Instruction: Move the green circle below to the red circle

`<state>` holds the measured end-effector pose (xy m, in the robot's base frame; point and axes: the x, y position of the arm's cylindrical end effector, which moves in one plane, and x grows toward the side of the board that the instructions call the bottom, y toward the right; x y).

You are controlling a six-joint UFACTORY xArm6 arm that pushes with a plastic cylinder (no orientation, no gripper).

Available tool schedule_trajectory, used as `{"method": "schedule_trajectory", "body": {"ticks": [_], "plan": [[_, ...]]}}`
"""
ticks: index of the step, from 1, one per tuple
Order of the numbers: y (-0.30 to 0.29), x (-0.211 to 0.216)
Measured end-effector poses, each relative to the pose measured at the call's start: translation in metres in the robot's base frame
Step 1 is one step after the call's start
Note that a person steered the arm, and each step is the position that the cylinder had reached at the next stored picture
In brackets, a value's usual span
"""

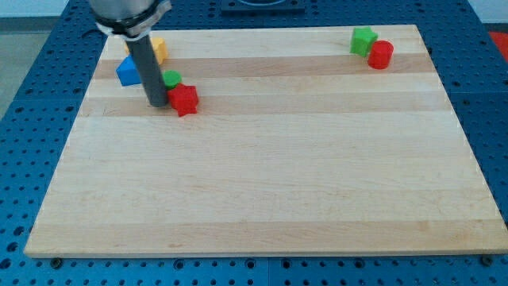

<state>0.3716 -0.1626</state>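
Note:
The green circle [171, 79] sits near the view's top left, partly hidden behind the rod and touching a red block [184, 99] just below and right of it. My tip [157, 104] rests on the board just left of that red block and below-left of the green circle. The red circle [381, 54] stands far off at the view's top right, touching a green block [363, 40] on its upper left.
A blue block [127, 71] and a yellow block [158, 49] lie left of and above the rod, near the board's top left corner. The wooden board [270, 183] ends on a blue perforated table.

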Motion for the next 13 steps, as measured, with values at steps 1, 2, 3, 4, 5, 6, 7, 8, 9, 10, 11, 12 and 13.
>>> {"method": "schedule_trajectory", "body": {"ticks": [1, 2, 3, 4, 5, 6, 7, 8, 9, 10, 11, 12, 13], "plan": [[0.013, -0.001], [0.033, -0.008], [0.026, -0.007], [0.008, -0.001], [-0.004, 0.000], [-0.015, 0.000], [-0.014, -0.023], [-0.008, -0.034], [0.003, -0.044], [0.014, -0.044], [0.037, -0.048], [0.064, -0.056], [0.093, -0.069]]}}
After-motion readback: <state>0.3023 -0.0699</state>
